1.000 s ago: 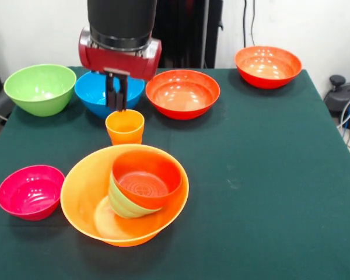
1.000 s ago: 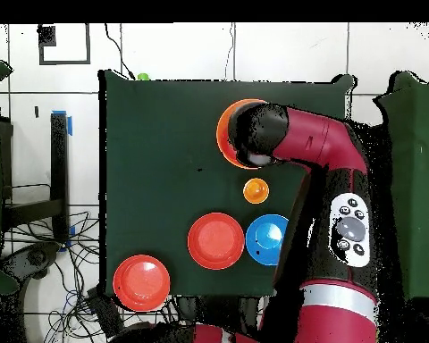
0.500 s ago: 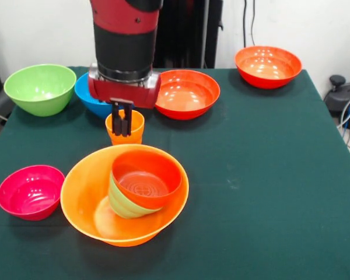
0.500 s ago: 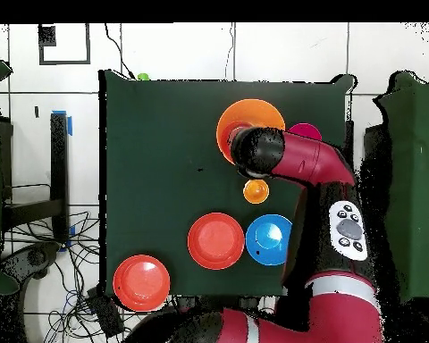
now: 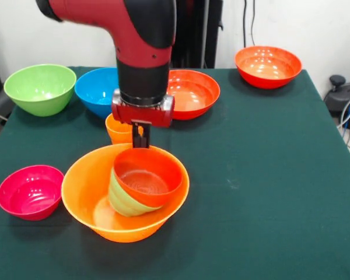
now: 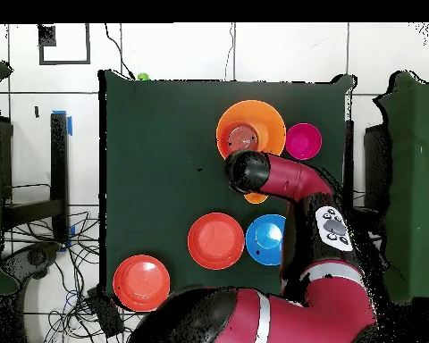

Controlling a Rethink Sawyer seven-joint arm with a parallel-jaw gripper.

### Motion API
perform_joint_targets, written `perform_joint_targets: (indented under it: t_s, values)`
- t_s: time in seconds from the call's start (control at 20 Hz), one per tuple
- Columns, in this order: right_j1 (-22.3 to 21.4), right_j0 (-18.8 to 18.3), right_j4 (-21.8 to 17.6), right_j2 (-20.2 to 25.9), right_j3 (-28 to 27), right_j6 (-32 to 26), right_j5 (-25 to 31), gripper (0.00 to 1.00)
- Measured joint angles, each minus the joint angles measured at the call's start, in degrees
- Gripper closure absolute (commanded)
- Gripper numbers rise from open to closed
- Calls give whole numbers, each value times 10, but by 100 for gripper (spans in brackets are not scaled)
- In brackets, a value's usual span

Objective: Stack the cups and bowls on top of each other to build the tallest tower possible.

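The largest orange bowl (image 5: 81, 192) (image 6: 270, 121) sits near the front of the green table. Inside it a small green bowl (image 5: 121, 203) leans on its side with a small red-orange bowl (image 5: 147, 175) (image 6: 243, 138) nested in it. Just behind this tower stands the orange cup (image 5: 116, 129) (image 6: 256, 197) on the table, upright and partly hidden by the wrist. My gripper (image 5: 140, 140) hangs straight down over the far rim of the large bowl, to the right of the cup. Its fingers are pressed together with nothing between them. In the overhead view the arm hides the gripper.
A pink bowl (image 5: 30, 191) (image 6: 303, 141) sits left of the tower. Along the back stand a green bowl (image 5: 39, 87), a blue bowl (image 5: 94, 88) (image 6: 266, 239) and two red-orange bowls (image 5: 189, 93) (image 5: 267, 66). My arm reaches over the blue bowl.
My gripper has moved from above the orange cup, down and to the right, to the far rim of the large orange bowl. The large bowl has tipped a little, its front rim raised; the cup and the bowls outside it stay put.
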Motion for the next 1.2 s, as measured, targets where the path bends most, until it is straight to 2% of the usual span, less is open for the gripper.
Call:
perform_joint_targets:
  t_s: [0.35, 0.55, 1.2]
  values:
    - [54, 0, -18, 0, 0, 0, -81, 100]
    - [65, 2, -29, -4, -2, 0, -124, 100]
    - [69, 9, -36, -11, -11, 0, -132, 100]
